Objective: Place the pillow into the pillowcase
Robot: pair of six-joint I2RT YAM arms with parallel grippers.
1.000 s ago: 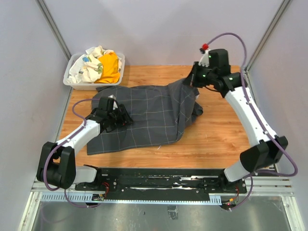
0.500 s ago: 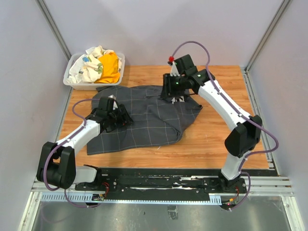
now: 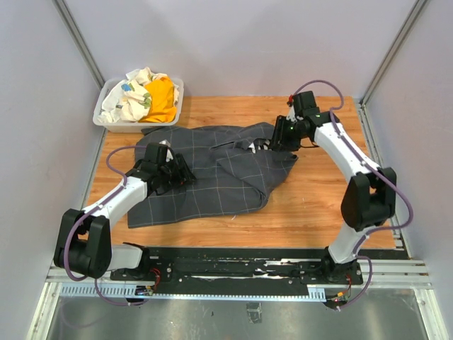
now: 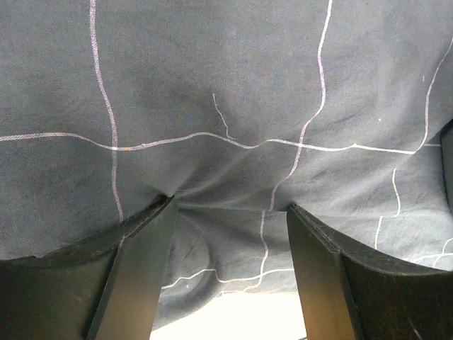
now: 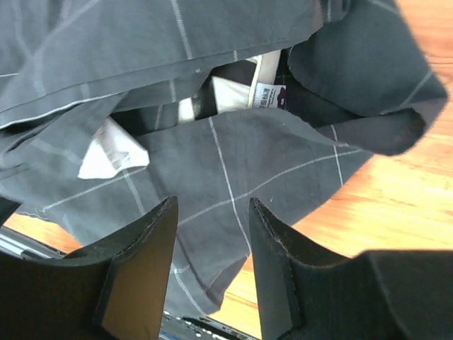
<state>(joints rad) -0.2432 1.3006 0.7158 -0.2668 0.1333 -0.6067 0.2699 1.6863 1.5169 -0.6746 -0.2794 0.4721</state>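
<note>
Two pincers, taken in turn. At the right pincer [image 5: 211, 205]: released, with fingers spread and nothing between them, poised just above the rumpled right end of the dark charcoal-grey, pale-gridded fabric pillowcase [image 5: 212, 170]. Just beyond its tips, in the gaping mouth of that sack: a sliver of the cream-white soft pillow [image 5: 228, 93], touching a small printed label [image 5: 270, 93], with the rest buried inside the cloth. Off to one side on the grey fabric, a small white flap [image 5: 113, 154]; cannot tell whether tag or pillow corner. At the left pincer [image 4: 230, 203]: fingers set wide, both tips dug into the pillowcase, with cloth puckered at each tip and running between them; cannot tell whether clamped on that cloth or merely pressing on it. Lies low over the left half of the sack, well apart from the right pincer. Beneath it all, the brown wooden counter [image 3: 318, 191], with the sack sprawled across its middle and left. At the far left corner, just beside the sack's far edge, a white rectangular plastic bin [image 3: 120, 128] holding a crumpled yellow cloth [image 3: 161, 99] and a white patterned cloth [image 3: 127, 99] with coloured prints.
</note>
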